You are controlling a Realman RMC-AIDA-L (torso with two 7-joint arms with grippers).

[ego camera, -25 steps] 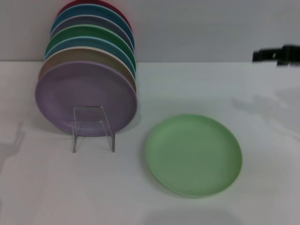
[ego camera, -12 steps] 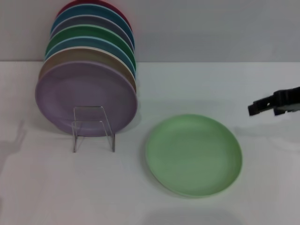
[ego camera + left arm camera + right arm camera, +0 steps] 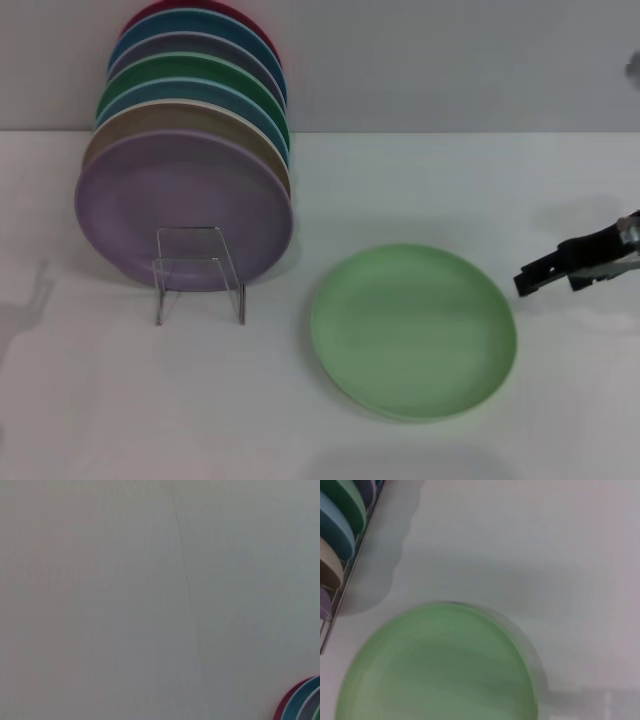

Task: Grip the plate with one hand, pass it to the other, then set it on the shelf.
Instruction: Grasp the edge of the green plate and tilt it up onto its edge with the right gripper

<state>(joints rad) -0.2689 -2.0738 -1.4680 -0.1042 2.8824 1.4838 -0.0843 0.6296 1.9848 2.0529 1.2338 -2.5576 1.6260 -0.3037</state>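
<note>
The pale mint-green plate [image 3: 413, 330] lies flat on the white table, right of centre; it also shows in the lower left of the right wrist view [image 3: 437, 665]. My right gripper [image 3: 540, 274] is black and hangs low just to the right of the plate's rim, not touching it. The metal wire rack [image 3: 198, 272] stands at the left and holds several upright plates, with a lilac plate [image 3: 185, 205] at the front. The rack's front loops stand bare. My left gripper is out of view.
The stacked plates in the rack include a tan one [image 3: 180, 125] and a darker green one [image 3: 200, 72], and their edges show in the right wrist view [image 3: 337, 525]. A grey wall [image 3: 450, 60] rises behind the table. The left wrist view shows only a blank surface and plate edges [image 3: 302, 702].
My right gripper has come down from high at the back right to table level and moved left, close to the mint-green plate's right rim. The plate and rack have not moved.
</note>
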